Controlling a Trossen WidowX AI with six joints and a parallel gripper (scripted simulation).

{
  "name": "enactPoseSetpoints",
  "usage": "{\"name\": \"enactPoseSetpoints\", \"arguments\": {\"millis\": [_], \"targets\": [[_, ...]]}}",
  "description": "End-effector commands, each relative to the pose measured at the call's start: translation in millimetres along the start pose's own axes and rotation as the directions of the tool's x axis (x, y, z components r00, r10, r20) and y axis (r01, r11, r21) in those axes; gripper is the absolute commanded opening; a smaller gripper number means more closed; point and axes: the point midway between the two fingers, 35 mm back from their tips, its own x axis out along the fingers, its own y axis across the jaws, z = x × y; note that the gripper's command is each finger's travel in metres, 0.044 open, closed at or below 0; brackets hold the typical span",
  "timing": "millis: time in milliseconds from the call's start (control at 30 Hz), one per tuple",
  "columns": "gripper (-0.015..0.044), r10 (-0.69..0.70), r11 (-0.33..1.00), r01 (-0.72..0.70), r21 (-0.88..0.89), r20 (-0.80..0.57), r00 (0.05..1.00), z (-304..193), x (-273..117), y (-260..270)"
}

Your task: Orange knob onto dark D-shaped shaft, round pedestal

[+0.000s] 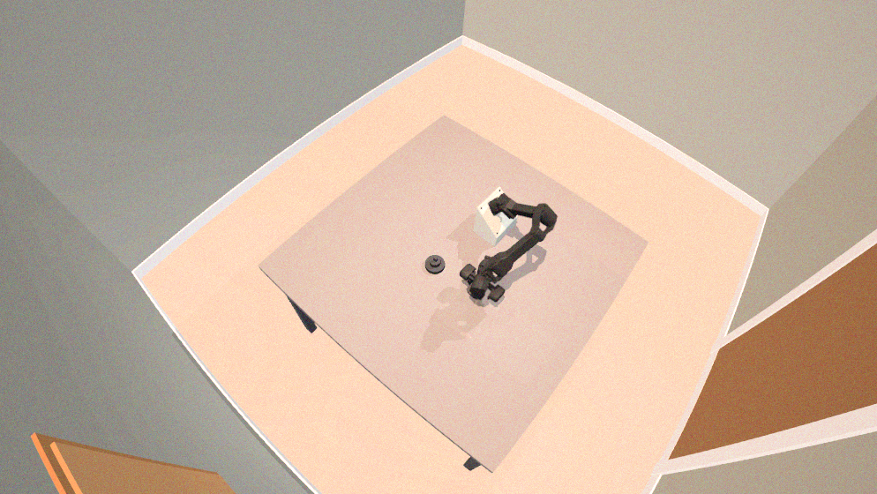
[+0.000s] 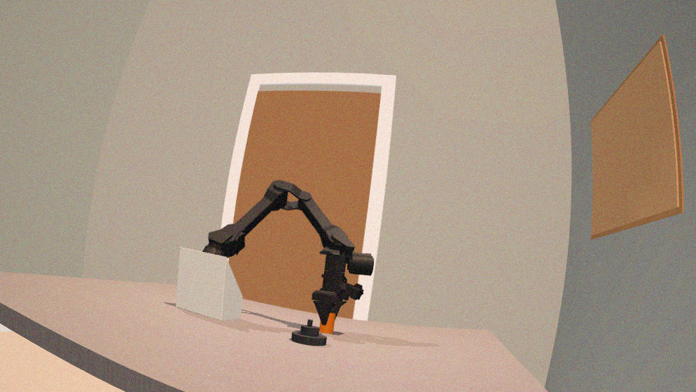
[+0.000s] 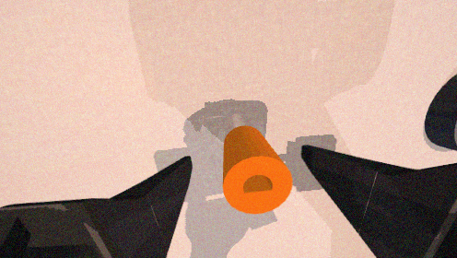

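Observation:
The orange knob (image 2: 328, 329) (image 3: 258, 204) stands upright on the table. In the wrist view its D-shaped hole faces up, with the flat side toward the bottom of the picture. My gripper (image 2: 329, 321) (image 3: 246, 156) is open, pointing down, with one finger on each side of the knob and a gap to both. In the top view the arm hides the knob. The dark round pedestal (image 1: 429, 269) (image 2: 309, 339) stands close to the knob, with its thin shaft (image 1: 435, 259) (image 2: 309, 323) upright and bare. In the wrist view only part of the pedestal (image 3: 440, 120) shows, at the right edge.
The white box-shaped mount (image 1: 484, 230) (image 2: 201, 282) under the arm's base stands on the table (image 1: 362, 245) (image 2: 233, 358), behind the pedestal in the top view. The arm's shadow falls around the knob.

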Motion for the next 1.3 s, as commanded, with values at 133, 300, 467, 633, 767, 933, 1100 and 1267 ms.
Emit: {"name": "enactPoseSetpoints", "arguments": {"millis": [133, 300, 467, 633, 767, 933, 1100, 1267], "targets": [[0.0440, -0.003, 1.000, 0.003, 0.009, -0.007, 1.000, -2.9, 14.8, -1.4], [0.0414, -0.003, 1.000, 0.003, 0.009, -0.007, 1.000, -3.3, 18.6, -1.3], [0.0282, -0.003, 1.000, 0.003, 0.009, -0.007, 1.000, -3.3, 18.6, -1.3], [0.0171, -0.003, 1.000, 0.003, 0.009, -0.007, 1.000, -3.3, 18.6, -1.3], [0.0144, -0.003, 1.000, 0.003, 0.009, -0.007, 1.000, -3.3, 18.6, -1.3], [0.0033, -0.006, 1.000, 0.006, 0.008, -0.007, 1.000, -1.7, 8.1, -2.3], [0.0000, -0.014, 1.000, 0.014, 0.008, -0.007, 1.000, 0.6, -28.5, -5.1], [0.0000, -0.016, 1.000, 0.016, 0.008, -0.008, 1.000, -2.1, -65.8, -6.7]]}}
